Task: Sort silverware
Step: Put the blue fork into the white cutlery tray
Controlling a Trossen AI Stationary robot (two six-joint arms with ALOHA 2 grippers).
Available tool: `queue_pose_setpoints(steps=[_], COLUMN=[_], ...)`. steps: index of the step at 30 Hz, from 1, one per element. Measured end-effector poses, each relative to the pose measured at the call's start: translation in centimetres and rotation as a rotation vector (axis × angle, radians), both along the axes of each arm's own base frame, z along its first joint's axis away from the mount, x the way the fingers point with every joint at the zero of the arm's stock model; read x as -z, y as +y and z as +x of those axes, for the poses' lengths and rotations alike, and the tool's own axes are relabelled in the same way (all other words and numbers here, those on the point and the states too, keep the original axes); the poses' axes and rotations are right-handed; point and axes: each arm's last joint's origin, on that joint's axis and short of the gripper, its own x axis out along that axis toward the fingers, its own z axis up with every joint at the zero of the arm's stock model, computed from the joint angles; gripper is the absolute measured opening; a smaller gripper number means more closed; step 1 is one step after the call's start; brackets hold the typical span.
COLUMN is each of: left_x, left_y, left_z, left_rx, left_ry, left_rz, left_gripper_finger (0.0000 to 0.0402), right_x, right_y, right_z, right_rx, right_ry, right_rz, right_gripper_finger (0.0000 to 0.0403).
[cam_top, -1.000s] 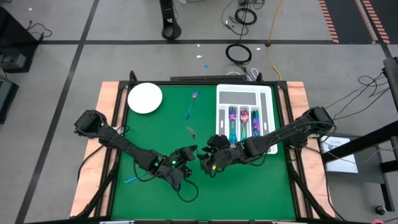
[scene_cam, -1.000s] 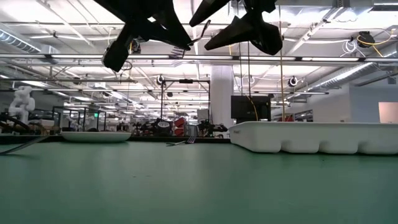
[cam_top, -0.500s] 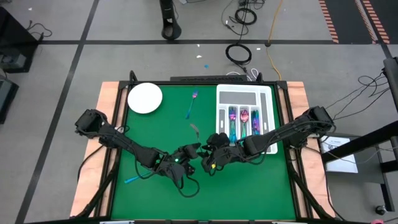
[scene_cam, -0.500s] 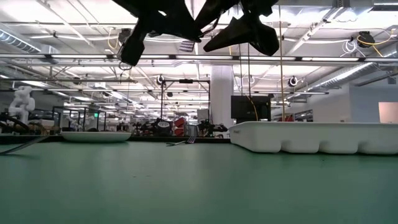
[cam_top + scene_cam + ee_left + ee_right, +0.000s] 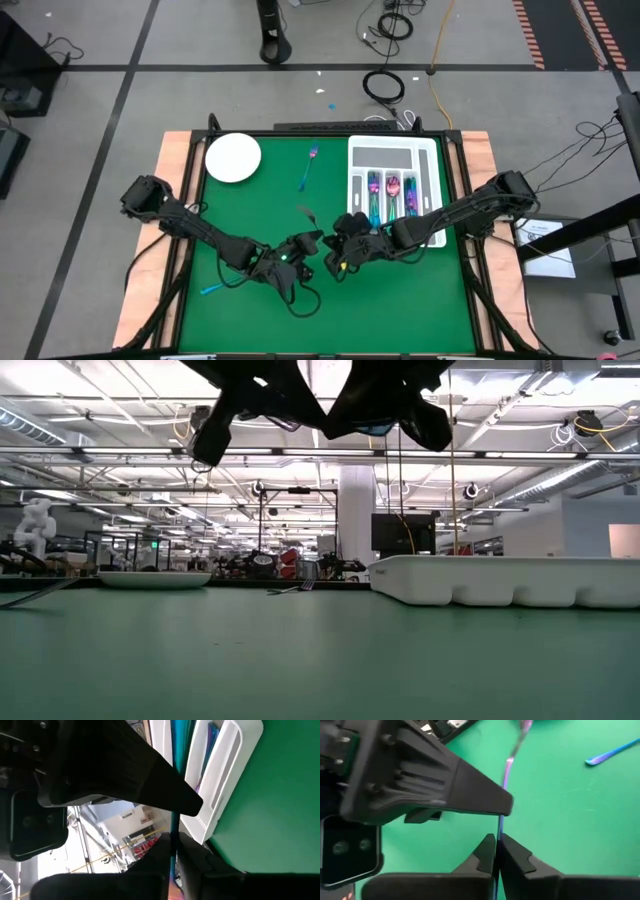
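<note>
iridescent metal: a fork [image 5: 308, 214] is hanging between both grippers, left of the tray [image 5: 432, 160].
fingers: left gripper [image 5: 305, 243] and right gripper [image 5: 330, 243] are each pinching it.
risk: opposing pulls are threatening a twist or drop onto the green surface [image 5: 400, 300].

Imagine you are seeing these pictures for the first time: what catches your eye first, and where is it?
Two dark arms meet above the middle of the green table, the left end effector and right end effector almost touching, each shut on the same slim fork. Right of them, a white tray holds shiny pink and teal silverware. A white plate sits at the far left corner, with another fork lying between plate and tray.
</note>
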Motion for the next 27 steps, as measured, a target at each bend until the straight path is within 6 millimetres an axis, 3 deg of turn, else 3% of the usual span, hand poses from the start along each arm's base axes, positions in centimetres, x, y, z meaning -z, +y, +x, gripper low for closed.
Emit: queue_pose_setpoints(steps=[7,13,21,27], left_x=[0.0,-0.7,-2.1,-2.1], left_y=[-0.4,-1.2,1.5,3.5], left_z=[-0.4,-3.6,-10.2,-13.9], left_rx=[-0.067,-0.127,-0.29,-0.152], left_ry=[-0.094,-0.113,-0.256,-0.511], left_rz=[-0.096,-0.294,-0.656,-0.917], left_gripper_finger=[0.0088,0.0123,0.0125,0.0125], right_x=[0.7,0.4,-1.3,1.7], right_y=[-0.4,-1.3,-3.5,-5.1], right_z=[-0.8,-2.5,-8.2,-12.6], right_rx=[0.062,0.136,0.38,0.461], right_ry=[0.095,0.201,0.275,0.084], right_rz=[-0.043,-0.091,-0.129,0.028], right_gripper_finger=[0.0001,0.0001,0.0,0.0])
